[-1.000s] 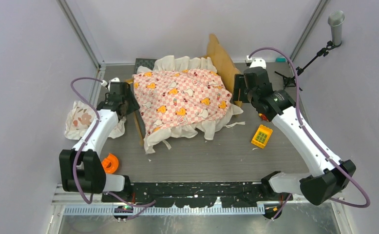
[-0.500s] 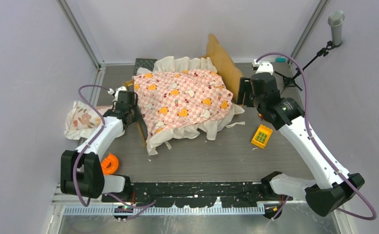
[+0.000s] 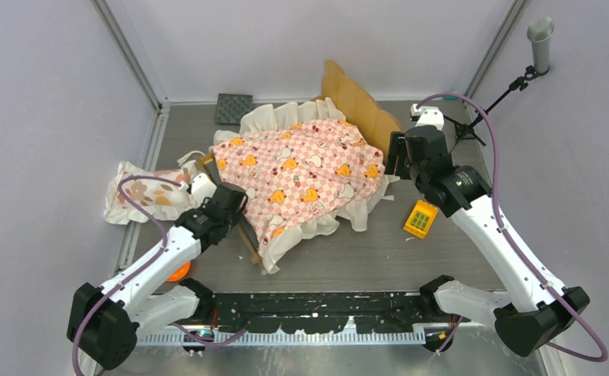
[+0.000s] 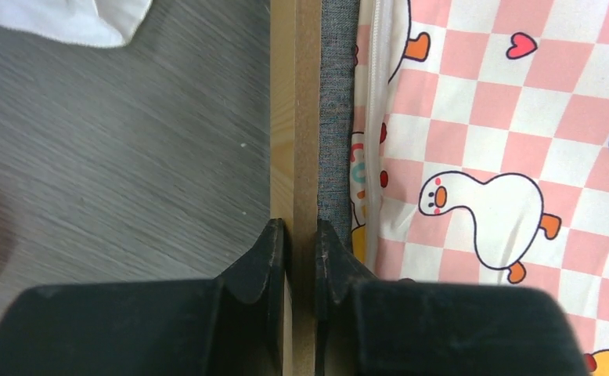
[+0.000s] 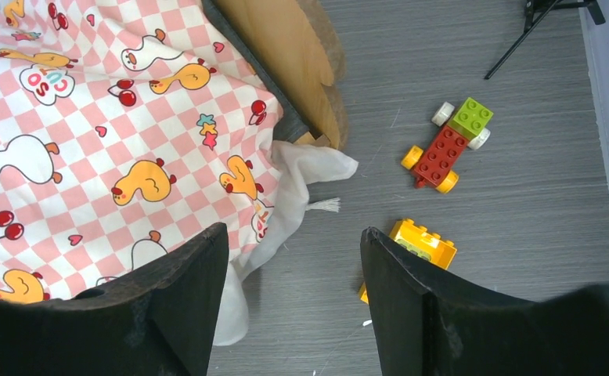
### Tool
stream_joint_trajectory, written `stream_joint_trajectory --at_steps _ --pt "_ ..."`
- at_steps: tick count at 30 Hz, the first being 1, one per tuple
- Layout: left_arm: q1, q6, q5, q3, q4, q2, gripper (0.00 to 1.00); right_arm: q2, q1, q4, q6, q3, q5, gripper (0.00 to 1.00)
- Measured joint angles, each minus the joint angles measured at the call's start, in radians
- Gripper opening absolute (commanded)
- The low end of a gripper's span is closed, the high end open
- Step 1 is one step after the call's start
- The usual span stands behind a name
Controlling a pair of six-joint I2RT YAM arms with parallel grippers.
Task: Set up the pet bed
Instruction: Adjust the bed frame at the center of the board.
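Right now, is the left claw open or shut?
Shut: the left claw pinches the pet bed side rail, both fingers pressed against the wood.

The bench [image 3: 340, 251] carries one pet bed [image 3: 356, 98], one pink-checkered sheet [image 3: 301, 168] and one floral pillow [image 3: 141, 196]. Brick toys number two: one yellow block [image 3: 420, 218] and one small wheeled car [image 5: 448, 145]. One dark square pad [image 3: 233, 108] lies at the back. One orange item [image 3: 178, 272], perhaps a tape roll, shows half-hidden. One microphone [image 3: 540, 39] stands at the far right corner.
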Motion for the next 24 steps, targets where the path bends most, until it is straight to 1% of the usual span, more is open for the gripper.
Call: stream_joint_trajectory --at_steps 2,4,5,8,9,10,11,14,17,20,24 --pt "-0.061 -0.052 -0.051 -0.005 -0.020 -0.004 0.27 0.000 0.000 0.001 0.007 -0.006 0.006 0.67" --pt "-0.115 -0.102 -0.083 0.001 -0.021 0.020 0.38 0.000 0.000 -0.002 0.011 -0.010 0.010 0.67" --pt "-0.136 -0.110 -0.087 0.012 -0.016 0.039 0.45 0.000 0.000 -0.002 0.015 -0.010 0.011 0.68" --pt "-0.200 -0.117 -0.070 0.093 -0.023 0.130 0.61 0.000 0.000 -0.003 0.043 -0.010 0.016 0.68" --pt "-0.214 -0.113 -0.062 0.118 -0.026 0.148 0.72 0.000 0.000 -0.006 0.055 -0.010 0.016 0.67" --pt "-0.224 -0.105 -0.055 0.135 -0.029 0.154 0.88 0.000 0.000 -0.013 0.070 -0.010 0.015 0.67" --pt "-0.231 -0.098 -0.051 0.148 -0.031 0.151 0.98 0.000 0.000 -0.018 0.087 -0.010 0.014 0.68" --pt "-0.241 -0.082 -0.051 0.155 -0.041 0.092 1.00 0.000 0.000 -0.055 0.171 -0.011 -0.008 0.68" --pt "-0.241 -0.039 -0.074 0.156 -0.072 -0.027 1.00 -0.011 0.018 -0.065 0.275 -0.034 -0.029 0.69" --pt "-0.241 0.019 -0.115 0.184 -0.113 -0.130 1.00 -0.040 0.098 -0.063 0.418 -0.112 -0.027 0.71" --pt "-0.240 0.100 -0.174 0.257 -0.153 -0.177 1.00 -0.050 0.229 -0.034 0.607 -0.230 -0.005 0.71"
